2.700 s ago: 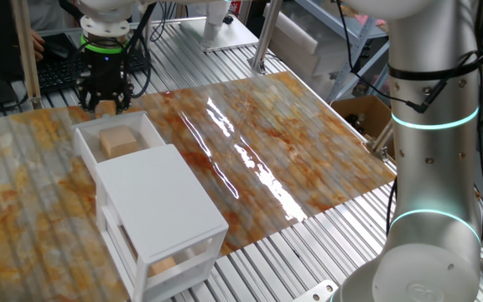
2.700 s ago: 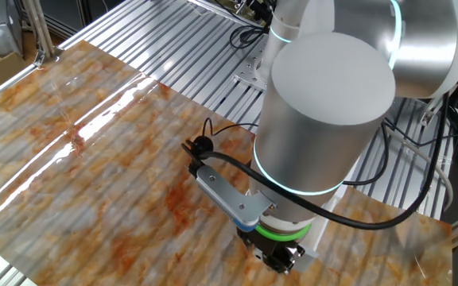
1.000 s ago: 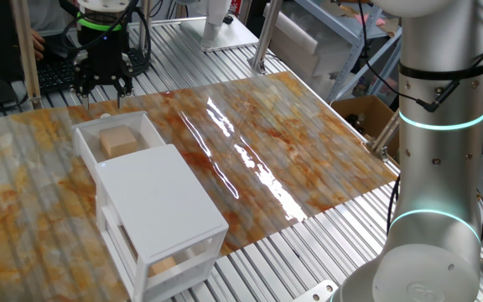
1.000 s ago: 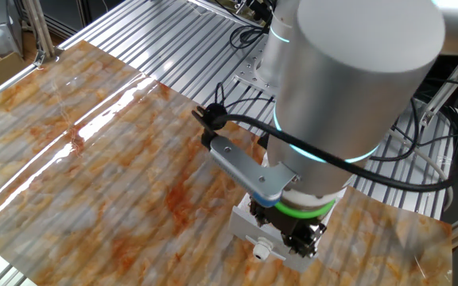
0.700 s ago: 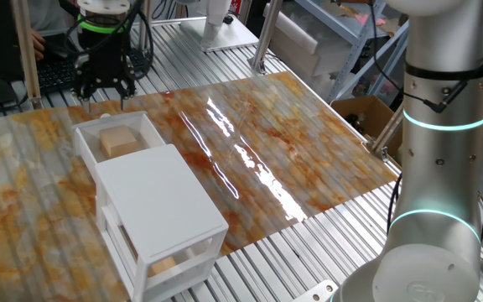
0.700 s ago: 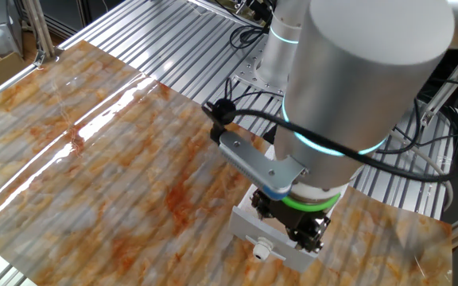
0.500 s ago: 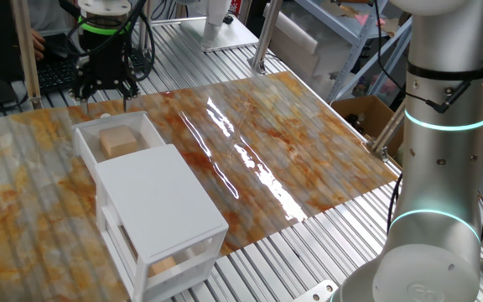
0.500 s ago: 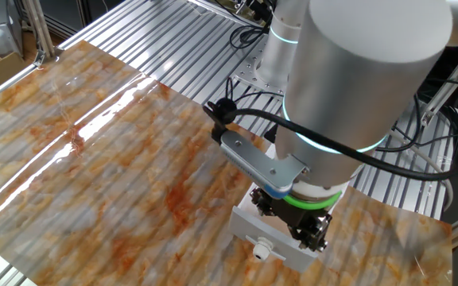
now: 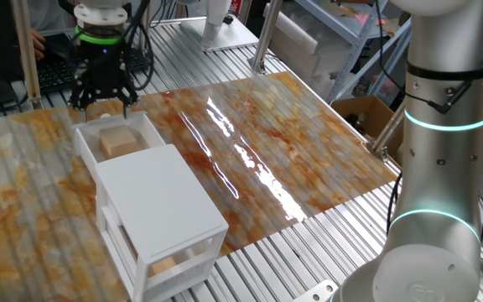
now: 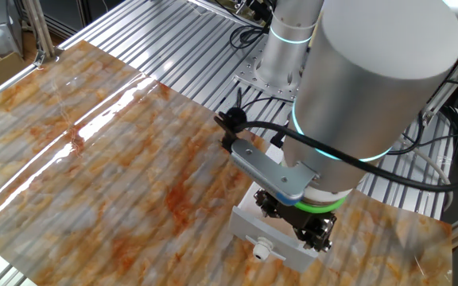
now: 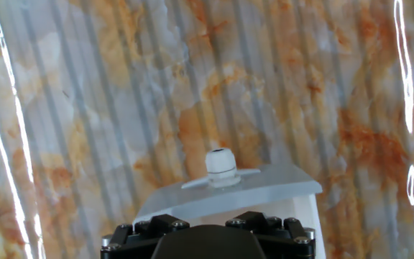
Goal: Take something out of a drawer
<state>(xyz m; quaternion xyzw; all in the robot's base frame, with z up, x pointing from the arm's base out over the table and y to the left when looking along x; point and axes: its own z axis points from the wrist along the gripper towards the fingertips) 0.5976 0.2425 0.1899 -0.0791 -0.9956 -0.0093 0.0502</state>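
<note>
The drawer (image 9: pixel 88 136) is pulled out of the top of the white cabinet (image 9: pixel 153 193). The tan wooden block (image 9: pixel 117 141) lies inside it, untouched. My gripper (image 9: pixel 103 101) hangs just above the drawer's front end with its fingers spread, open and empty. In the other fixed view the gripper (image 10: pixel 308 236) sits over the drawer front (image 10: pixel 281 250) with its round knob (image 10: pixel 261 252), and the arm hides the block. The hand view shows the drawer front (image 11: pixel 264 188) and knob (image 11: pixel 220 164); only the gripper's black base shows at the bottom edge.
The cabinet's lower part (image 9: pixel 174 264) is an open frame, with something tan showing through it. The marbled table sheet (image 9: pixel 250 143) has glare streaks. A cardboard box (image 9: pixel 360 113) and the robot's column (image 9: pixel 438 151) stand at the right.
The gripper has come up a little and moved over the drawer's front end. The drawer and the block have not moved.
</note>
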